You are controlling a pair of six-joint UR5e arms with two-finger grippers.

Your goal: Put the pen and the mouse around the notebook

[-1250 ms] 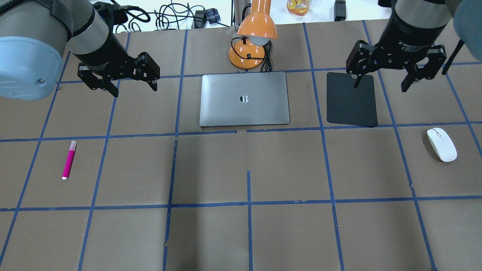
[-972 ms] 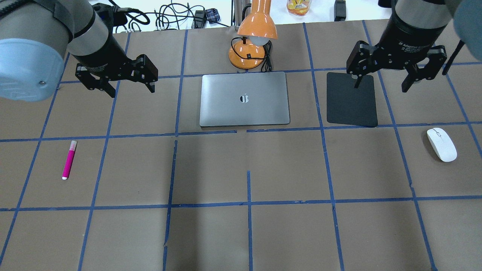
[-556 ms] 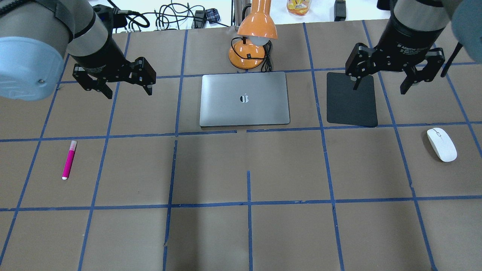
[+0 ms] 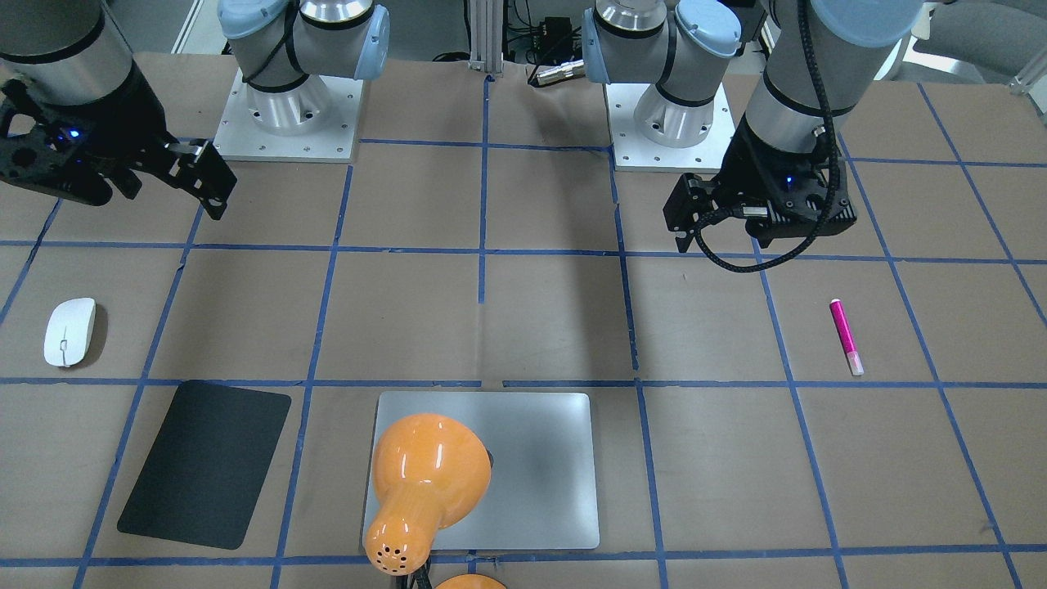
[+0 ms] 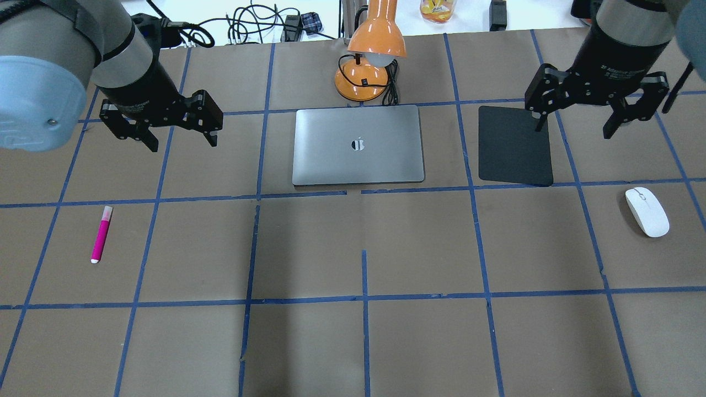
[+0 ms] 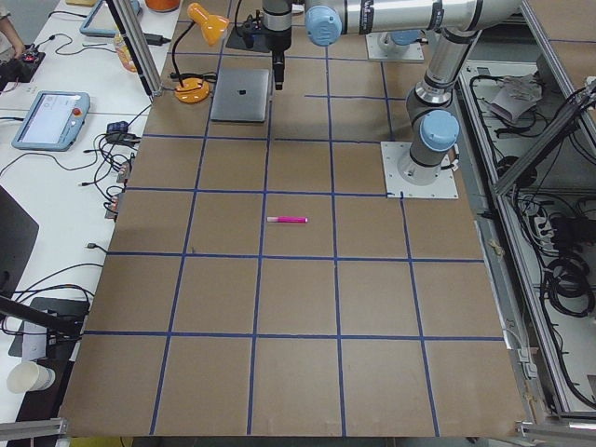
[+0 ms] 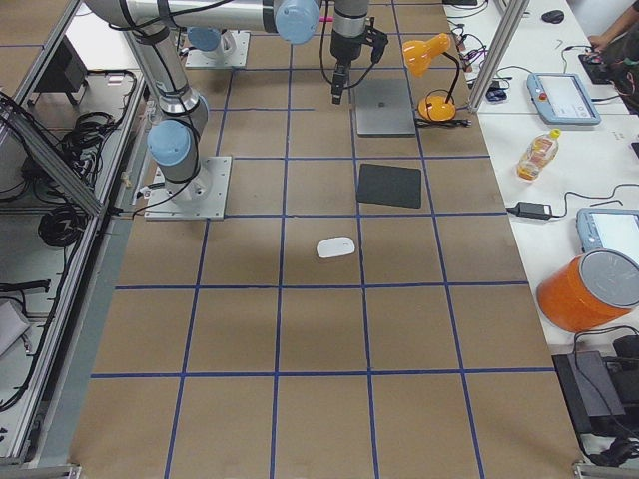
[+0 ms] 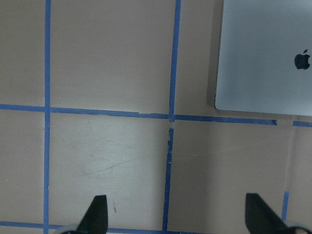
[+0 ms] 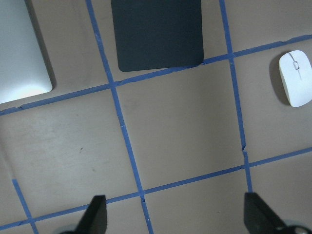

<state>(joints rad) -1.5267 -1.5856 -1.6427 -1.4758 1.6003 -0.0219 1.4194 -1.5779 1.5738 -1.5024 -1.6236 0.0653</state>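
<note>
**Nothing held, everything well apart**

The room is a lab. A white bench (image 7: 559,60) runs along the table's far side and carries a tablet-like screen (image 7: 564,97) and a bottle of orange drink (image 7: 537,153).

The table (image 5: 419,248) is covered in brown paper, which blue tape lines divide into a grid of squares.

The notebook (image 5: 358,144) lies closed at the far middle. It is a flat silver-grey rectangle with rounded corners and a small dark logo at its centre.

A matte black mat (image 5: 514,146) lies to the notebook's right, apart from it. An orange desk lamp (image 5: 369,66) stands just beyond the notebook's far edge.

The left gripper (image 5: 182,143) hovers left of the notebook with its 2 fingers spread wide and nothing between them. The right gripper (image 5: 573,131) hangs over the mat's right edge, equally wide and empty.

The mouse (image 5: 647,212) is a smooth white oval with a thin centre line and a small scroll slot. It sits to the right of the mat and nearer the robot, well apart from the notebook.

The pen (image 5: 101,234) is a slim magenta stick whose pale cap end points away from the robot. It lies far left, 1 grid row nearer the robot than the notebook.
</note>
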